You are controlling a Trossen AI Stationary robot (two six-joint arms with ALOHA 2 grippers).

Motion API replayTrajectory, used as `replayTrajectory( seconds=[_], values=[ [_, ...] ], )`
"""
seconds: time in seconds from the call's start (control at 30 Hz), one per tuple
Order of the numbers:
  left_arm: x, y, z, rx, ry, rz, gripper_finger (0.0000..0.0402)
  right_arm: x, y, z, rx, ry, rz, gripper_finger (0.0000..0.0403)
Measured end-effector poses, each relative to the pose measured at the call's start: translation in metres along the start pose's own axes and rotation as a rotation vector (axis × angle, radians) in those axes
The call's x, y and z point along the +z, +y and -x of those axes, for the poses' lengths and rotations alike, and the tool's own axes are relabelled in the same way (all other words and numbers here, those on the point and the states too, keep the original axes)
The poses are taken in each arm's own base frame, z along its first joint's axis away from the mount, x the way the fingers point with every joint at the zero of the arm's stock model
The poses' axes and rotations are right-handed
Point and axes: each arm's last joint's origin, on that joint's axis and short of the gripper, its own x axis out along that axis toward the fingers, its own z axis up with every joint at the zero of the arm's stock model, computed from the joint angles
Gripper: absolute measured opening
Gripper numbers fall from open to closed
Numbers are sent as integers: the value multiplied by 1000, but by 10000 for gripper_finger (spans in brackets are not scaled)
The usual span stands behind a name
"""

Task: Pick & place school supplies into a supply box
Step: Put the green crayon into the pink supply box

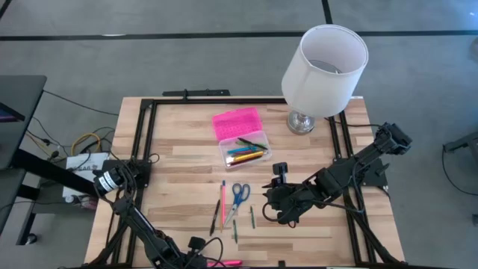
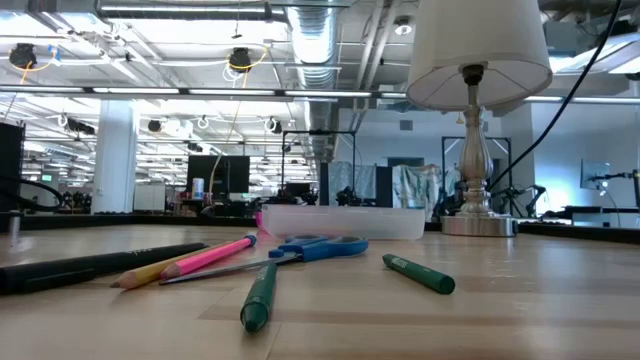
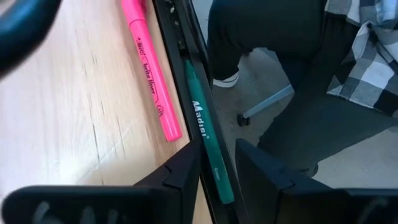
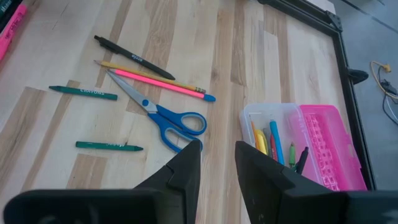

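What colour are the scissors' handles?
Blue, clearest in the right wrist view: scissors.

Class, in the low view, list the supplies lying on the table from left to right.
Black pen → yellow pencil → pink pencil → left green crayon → scissors → right green crayon.

Two dark jointed arms, black angular fingers (image 4: 186, 168), thin black cables
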Motion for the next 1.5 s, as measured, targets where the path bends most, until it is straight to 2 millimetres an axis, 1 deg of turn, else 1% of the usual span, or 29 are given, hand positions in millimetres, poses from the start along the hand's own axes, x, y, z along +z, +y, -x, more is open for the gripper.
replayTrajectory(
  seconds=[0.17,0.33,0.7,0.97,1.5],
  values=[
    [-1,0,-1,3,2,0,113,0,0,0,1,0,0,95],
    [-3,5,-13,-3,30,24,113,0,0,0,1,0,0,95],
    [-5,7,-13,10,67,47,112,1,0,0,2,-7,-3,95],
    [-7,9,-14,32,80,111,112,1,0,0,2,-7,-3,95],
    [-7,10,-14,43,75,112,112,1,0,0,2,-7,-19,95]
  ],
)
